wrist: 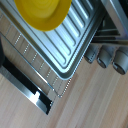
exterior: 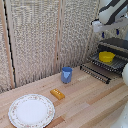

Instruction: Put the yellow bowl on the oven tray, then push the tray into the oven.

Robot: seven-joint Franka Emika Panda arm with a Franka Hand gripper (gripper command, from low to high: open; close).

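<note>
The yellow dish sits on the baking sheet, which juts from the oven at 3 o'clock in the exterior view. The grabber hangs above it at 12 o'clock — its fingers are open. Blue cup, orange block and white plate rest on the bench.
</note>
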